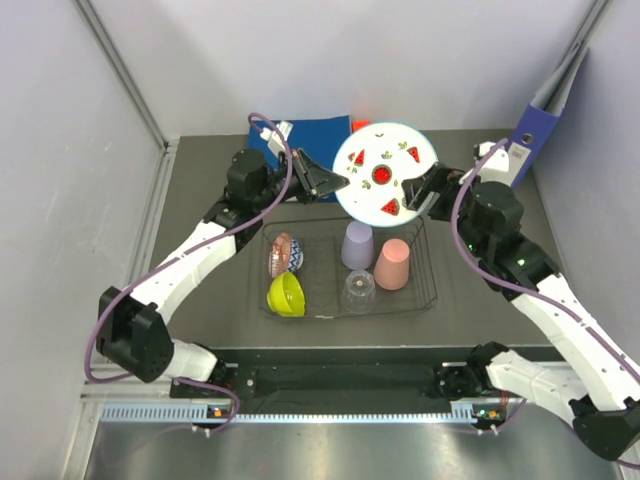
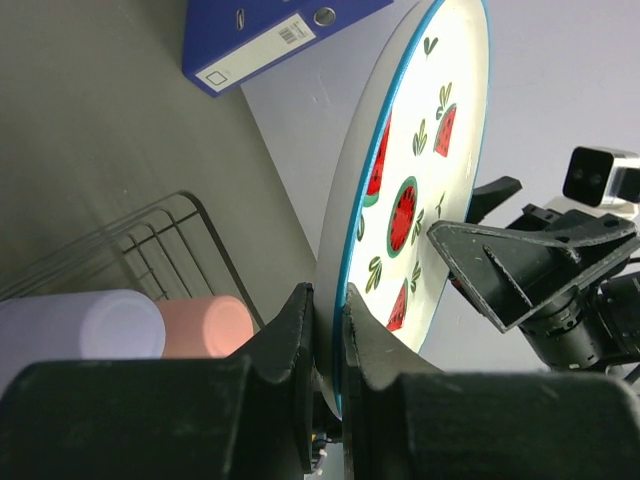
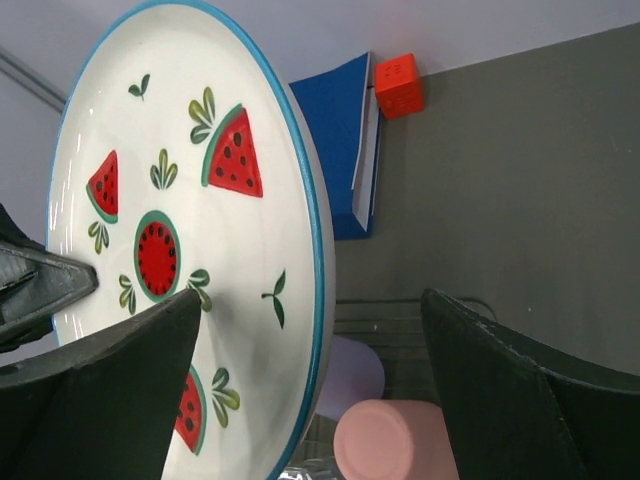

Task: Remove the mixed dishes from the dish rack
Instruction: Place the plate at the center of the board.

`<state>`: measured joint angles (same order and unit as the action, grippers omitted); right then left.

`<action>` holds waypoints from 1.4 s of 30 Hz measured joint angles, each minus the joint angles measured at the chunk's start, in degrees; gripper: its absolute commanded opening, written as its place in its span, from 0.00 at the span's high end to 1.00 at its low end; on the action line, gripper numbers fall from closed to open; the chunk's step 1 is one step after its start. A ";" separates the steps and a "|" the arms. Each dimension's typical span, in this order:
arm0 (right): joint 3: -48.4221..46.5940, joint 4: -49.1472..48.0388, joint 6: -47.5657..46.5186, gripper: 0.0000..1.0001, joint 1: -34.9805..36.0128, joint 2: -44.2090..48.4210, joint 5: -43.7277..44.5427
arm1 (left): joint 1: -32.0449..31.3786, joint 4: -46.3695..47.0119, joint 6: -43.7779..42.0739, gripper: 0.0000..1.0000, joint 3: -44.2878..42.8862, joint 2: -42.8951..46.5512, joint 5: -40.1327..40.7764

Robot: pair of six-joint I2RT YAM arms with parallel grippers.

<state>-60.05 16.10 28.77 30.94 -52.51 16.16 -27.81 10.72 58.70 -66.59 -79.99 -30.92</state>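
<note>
left gripper [image 2: 325,302]: clenched on the plate [image 1: 383,172], left rim pinched between both fingers.
right gripper [image 3: 310,300]: jaws wide apart, straddling the plate's opposite rim; can't tell if they touch it.
plate: tilted up on edge between the two grippers, watermelon face toward the top camera, over the far edge of the dish rack [image 1: 431,270].
dish rack: holds lilac cup [image 1: 357,245], pink cup [image 1: 392,264], clear tumbler [image 1: 358,292], lime bowl [image 1: 286,293], patterned bowl [image 1: 285,254].
</note>
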 measured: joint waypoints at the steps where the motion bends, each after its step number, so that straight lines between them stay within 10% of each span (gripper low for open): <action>1: 0.00 -0.44 0.02 0.18 -0.04 -0.48 -0.52 | 0.02 0.15 0.11 1.00 0.24 0.13 -0.17; 8: 0.20 -5.01 2.25 0.74 -1.33 -0.68 -5.09 | 0.02 1.38 0.39 1.00 1.68 0.85 -0.92; 20: 4.85 -13.07 8.70 0.67 -7.17 -0.26 -17.68 | 0.31 3.48 1.84 1.00 2.05 0.85 -1.75; 28: 4.87 -16.11 13.16 1.00 -8.55 -2.05 -22.71 | 1.38 3.17 2.21 1.00 2.21 0.63 -1.53; 36: 4.87 -14.58 13.03 1.00 -8.61 -2.32 -23.04 | 1.11 3.69 1.62 0.01 1.92 0.52 -1.68; 42: 4.76 -7.15 11.98 1.00 -12.13 -2.51 -22.97 | 2.97 -0.87 0.50 0.01 1.14 0.70 2.91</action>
<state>-55.29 8.95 40.75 18.81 -55.02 -6.81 -24.84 9.85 59.20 -65.45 -79.29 -28.01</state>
